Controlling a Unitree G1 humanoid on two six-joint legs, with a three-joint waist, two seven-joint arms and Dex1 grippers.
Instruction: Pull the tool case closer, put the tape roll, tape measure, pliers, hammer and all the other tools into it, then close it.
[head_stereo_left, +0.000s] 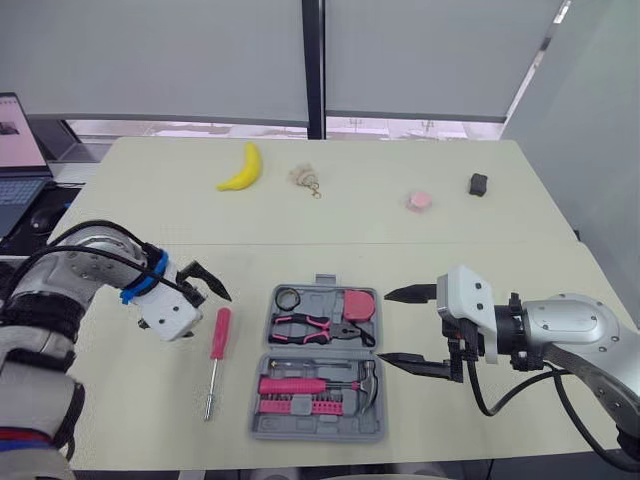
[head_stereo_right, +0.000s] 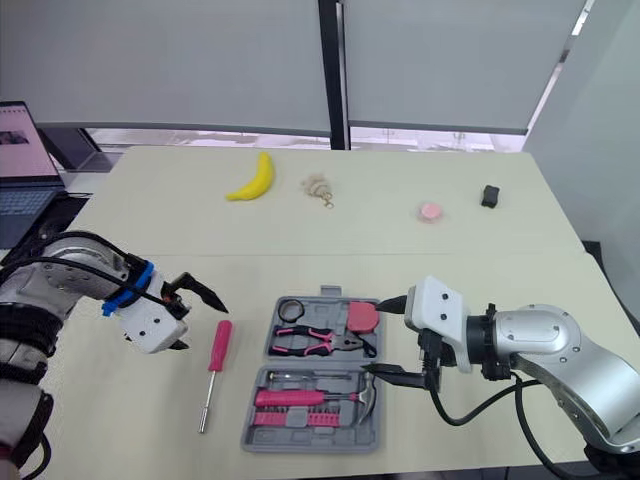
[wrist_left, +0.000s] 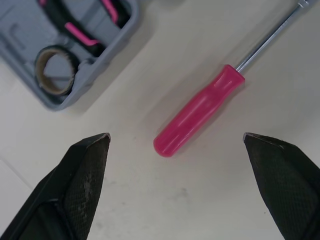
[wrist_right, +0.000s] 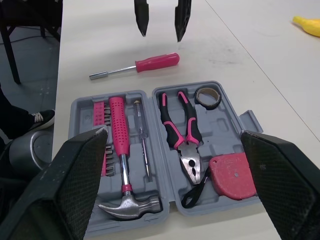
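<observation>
Jaws first: left gripper (head_stereo_right: 203, 325) is spread wide and holds nothing. In its wrist view the pink handle of the screwdriver (head_stereo_left: 217, 345) lies on the table between the 2 fingers, not touched by either. Right gripper (head_stereo_left: 385, 326) is also wide open and empty. It hangs just beside the right edge of the tool case (head_stereo_left: 265, 432), with 1 finger level with the tape measure (head_stereo_left: 359, 304) and the other near the hammer's head.

Case contents, far half:
- tape roll (head_stereo_left: 288, 298), seated in the corner
- pliers (head_stereo_left: 315, 326), lying across the middle
- tape measure, at the right end

Near half: hammer (head_stereo_left: 300, 385) with a row of bits (head_stereo_left: 310, 405) along the front wall, and a thin driver beside the hammer's shaft.

Status, as judged: the case sits at the near edge of the table, so the pull looks done. All 4 named tools are in.

Left to do: 1 loose tool, the screwdriver, lies just left of the case and parallel to its side. Case lies flat open and needs closing after that. Which recess suits the screwdriver, I cannot tell.

(The banana (head_stereo_left: 243, 168) and the small items at the far side are not tools, so leave them out.)
</observation>
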